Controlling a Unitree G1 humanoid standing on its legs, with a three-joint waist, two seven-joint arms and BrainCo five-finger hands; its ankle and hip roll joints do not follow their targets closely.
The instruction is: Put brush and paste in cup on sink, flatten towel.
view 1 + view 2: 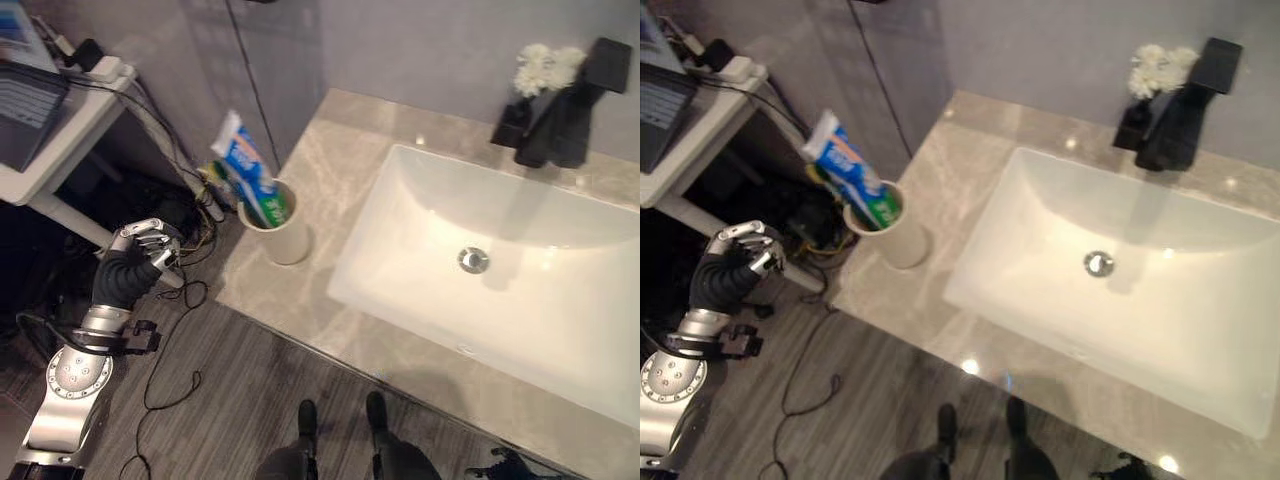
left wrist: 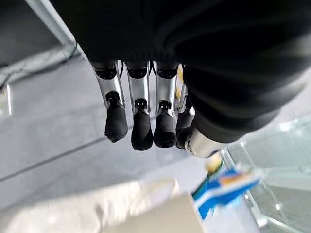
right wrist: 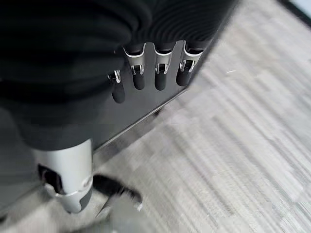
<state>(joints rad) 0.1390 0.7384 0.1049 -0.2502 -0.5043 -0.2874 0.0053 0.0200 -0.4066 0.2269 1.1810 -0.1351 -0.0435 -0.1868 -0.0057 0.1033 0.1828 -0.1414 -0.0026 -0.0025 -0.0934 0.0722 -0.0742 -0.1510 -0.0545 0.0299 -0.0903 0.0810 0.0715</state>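
Near the counter's (image 1: pixel 320 180) left edge, the cup (image 1: pixel 285 235) holds toothpaste (image 1: pixel 245 165); left hand (image 1: pixel 140 262) hangs well apart over floor, fingers curled, empty.

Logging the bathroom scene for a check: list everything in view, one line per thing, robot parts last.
Cream cylindrical cup: one, cream, on the counter's left end beside the basin.
Blue-and-white toothpaste tube: one, blue, white and green, standing in the cup, leaning left.
White rectangular sink basin: one, white, set into the counter, metal drain in the middle.
Beige marble counter: one, beige, around the basin.
Black angular tap: one, black, behind the basin.
White flower bunch: one, white, beside the tap.
White side table: one, white, far left, laptop on it.
Left hand: one, silver with dark cover, fingers curled, holding nothing, left of the cup over the floor.
Right hand: one, fingers straight, above the floor.
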